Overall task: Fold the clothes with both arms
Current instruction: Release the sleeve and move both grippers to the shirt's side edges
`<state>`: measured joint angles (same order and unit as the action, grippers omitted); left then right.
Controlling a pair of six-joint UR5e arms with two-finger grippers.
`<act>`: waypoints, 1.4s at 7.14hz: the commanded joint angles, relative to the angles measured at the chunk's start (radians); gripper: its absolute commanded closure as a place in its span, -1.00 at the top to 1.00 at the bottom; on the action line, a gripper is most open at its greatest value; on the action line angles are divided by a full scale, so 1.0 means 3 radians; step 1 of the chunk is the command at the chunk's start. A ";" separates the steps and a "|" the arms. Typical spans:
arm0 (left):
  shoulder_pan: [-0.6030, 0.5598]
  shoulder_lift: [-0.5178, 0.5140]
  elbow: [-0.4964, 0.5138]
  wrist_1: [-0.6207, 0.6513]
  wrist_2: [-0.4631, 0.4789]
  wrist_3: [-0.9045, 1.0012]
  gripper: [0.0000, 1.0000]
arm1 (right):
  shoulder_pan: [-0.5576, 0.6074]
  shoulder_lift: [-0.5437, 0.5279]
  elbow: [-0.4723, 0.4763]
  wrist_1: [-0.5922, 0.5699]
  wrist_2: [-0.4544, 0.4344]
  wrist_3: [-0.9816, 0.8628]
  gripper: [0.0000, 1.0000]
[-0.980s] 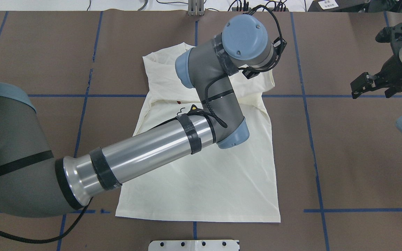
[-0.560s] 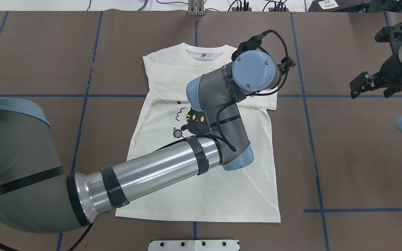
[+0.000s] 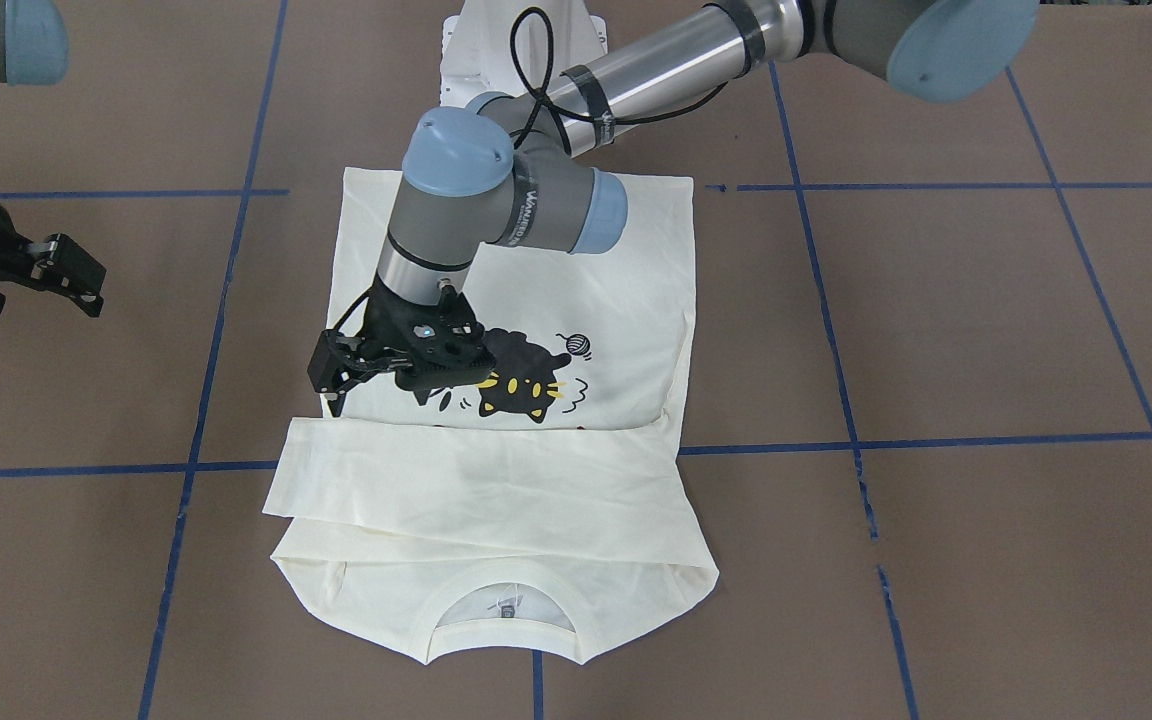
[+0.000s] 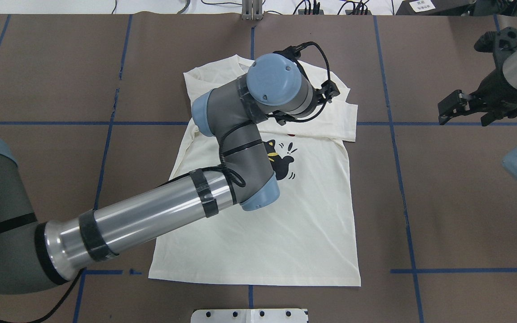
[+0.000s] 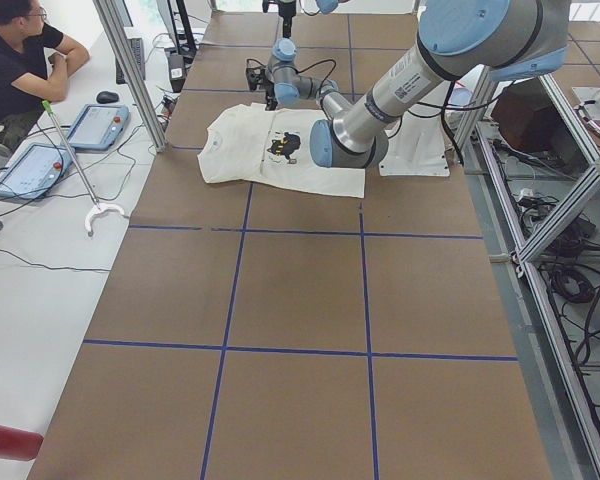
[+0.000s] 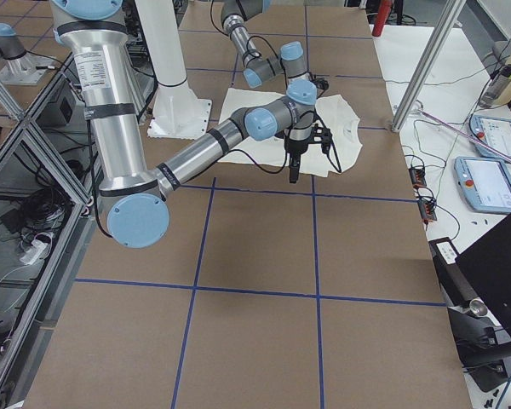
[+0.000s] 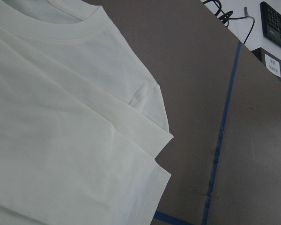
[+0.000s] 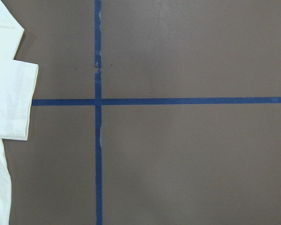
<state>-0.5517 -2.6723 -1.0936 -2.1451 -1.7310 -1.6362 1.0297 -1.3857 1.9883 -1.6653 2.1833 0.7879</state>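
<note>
While the cream shirt (image 4: 285, 233) lies print-side up on the brown desk (image 4: 442, 202), its hem sits nearest the robot and its ribbed collar (image 3: 504, 588) at the far edge. Both long sleeves (image 3: 476, 480) are folded across the chest in a flat band between the collar and the black cat (image 3: 516, 385), with only a sliver of red lettering showing at the band's lower edge. The left arm (image 4: 159, 215) reaches diagonally over the shirt, and the left gripper (image 3: 328, 385) hangs above the cloth near the end of the sleeve band on the robot's right side. Its fingers are spread apart and carry nothing. The left wrist camera looks down on the layered sleeve cuffs (image 7: 150, 154) and bare desk beside them. The right gripper (image 4: 450, 107) hovers over bare desk well apart from the shirt, on the robot's right, its fingers likewise released and empty. Blue tape lines (image 4: 402, 188) cross the desk in a grid, one running under the shirt. A person (image 5: 15, 50) sits at a white side table.
</note>
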 commanded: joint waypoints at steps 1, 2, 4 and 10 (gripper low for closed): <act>-0.0109 0.0677 -0.1125 0.0842 -0.0054 0.0645 1.00 | -0.0368 -0.0004 0.0020 0.0487 -0.0032 0.0781 1.00; -0.0119 0.1116 -0.1743 0.1215 -0.0054 0.1032 1.00 | -0.0587 -0.0004 0.0091 0.0534 -0.0133 0.1118 1.00; -0.0135 0.1960 -0.2666 0.1347 -0.0054 0.1429 1.00 | -0.1413 -0.0009 0.0341 0.0586 -0.0734 0.2048 1.00; -0.0119 0.2317 -0.3094 0.1352 -0.0044 0.1394 1.00 | -0.3053 -0.0489 0.0357 0.1097 -0.1919 0.3146 1.00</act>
<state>-0.5890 -1.9765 -2.0199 -1.7390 -1.7443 -1.2167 0.1565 -1.5208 2.0989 -1.3451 1.6285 1.7041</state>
